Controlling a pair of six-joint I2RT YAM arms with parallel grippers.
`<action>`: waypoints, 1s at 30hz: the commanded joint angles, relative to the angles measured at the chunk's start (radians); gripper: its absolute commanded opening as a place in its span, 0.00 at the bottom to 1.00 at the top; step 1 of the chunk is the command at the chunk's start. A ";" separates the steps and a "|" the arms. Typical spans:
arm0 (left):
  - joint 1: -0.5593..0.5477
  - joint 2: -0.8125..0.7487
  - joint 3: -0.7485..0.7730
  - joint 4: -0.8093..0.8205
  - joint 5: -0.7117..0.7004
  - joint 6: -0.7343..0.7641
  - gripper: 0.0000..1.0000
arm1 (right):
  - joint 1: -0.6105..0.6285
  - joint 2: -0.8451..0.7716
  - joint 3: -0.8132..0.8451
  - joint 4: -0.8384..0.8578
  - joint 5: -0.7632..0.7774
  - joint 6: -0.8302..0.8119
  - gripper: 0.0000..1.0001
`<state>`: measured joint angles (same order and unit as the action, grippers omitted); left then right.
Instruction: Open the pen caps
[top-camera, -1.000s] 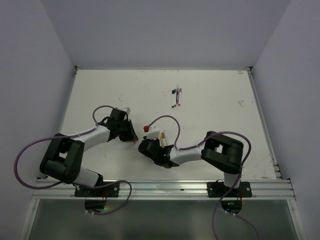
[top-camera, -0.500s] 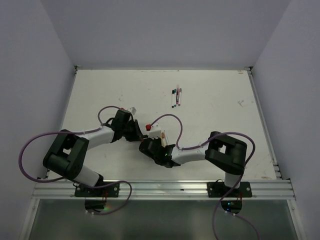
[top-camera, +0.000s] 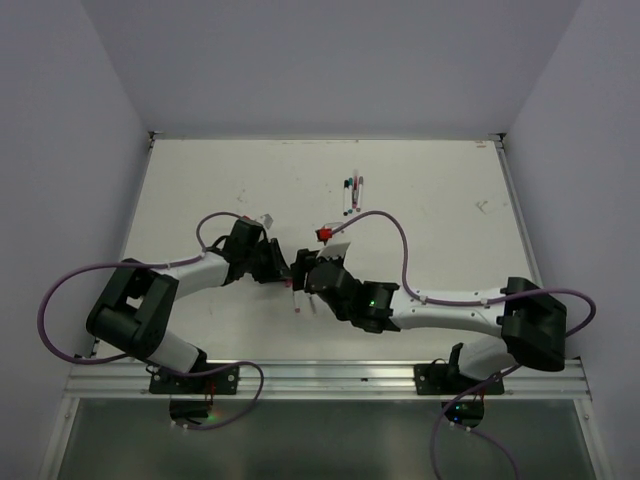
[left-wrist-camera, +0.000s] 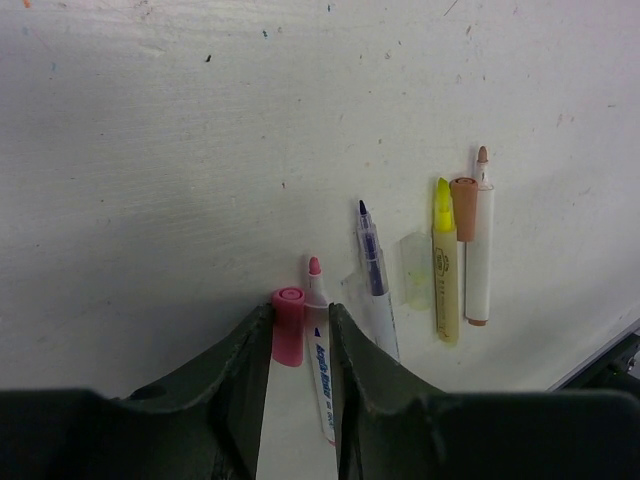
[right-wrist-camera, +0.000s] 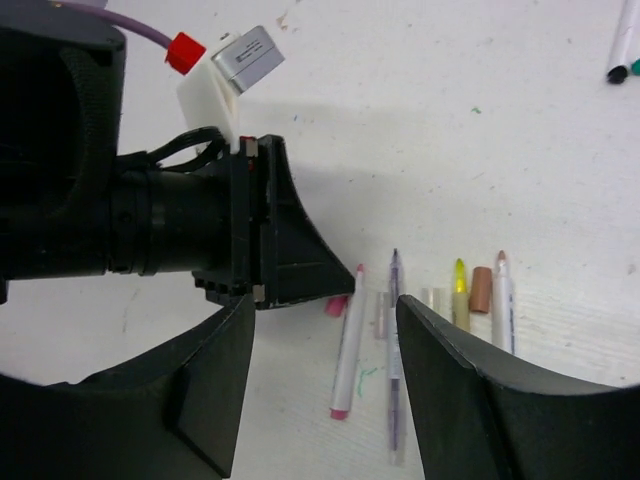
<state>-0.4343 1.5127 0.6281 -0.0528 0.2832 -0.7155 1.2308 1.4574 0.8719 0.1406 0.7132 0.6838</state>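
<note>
Desk, white, scuffed and ink-flecked (top-camera: 200, 190), boxed by pale walls.

1. Short pink cylindrical plastic cap (left-wrist-camera: 288, 325): off its pen, lying on the desk between the tips of the left jaws. These stand slightly parted and clench nothing. The cap was probably set here to stay beside its own pen.
2. White-barrelled, pink-tipped pen (left-wrist-camera: 320, 365): uncapped, just beside that cap.
3. Row alongside, all uncapped: clear-barrelled purple pen (left-wrist-camera: 372, 280), yellow highlighter (left-wrist-camera: 444, 270), white brown-tipped pen (left-wrist-camera: 480, 250). A clear cap (left-wrist-camera: 415, 270) and a brown cap (left-wrist-camera: 464, 208) lie among them.
4. Capped pens (top-camera: 352, 192): far side, apparently awaiting work.
5. Right jaws: spread wide, empty, over the row.
</note>
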 joint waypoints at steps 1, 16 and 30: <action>-0.009 0.015 -0.030 -0.065 -0.041 0.008 0.33 | -0.045 -0.046 -0.024 -0.044 0.071 -0.036 0.63; -0.009 -0.181 0.111 -0.231 -0.151 0.031 0.48 | -0.599 0.154 0.116 -0.124 -0.309 -0.153 0.60; -0.007 -0.526 0.133 -0.326 -0.507 0.178 1.00 | -0.794 0.573 0.579 -0.254 -0.403 -0.188 0.37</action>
<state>-0.4389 1.0458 0.7567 -0.3504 -0.1123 -0.6044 0.4530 1.9816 1.3514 -0.0761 0.3393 0.5182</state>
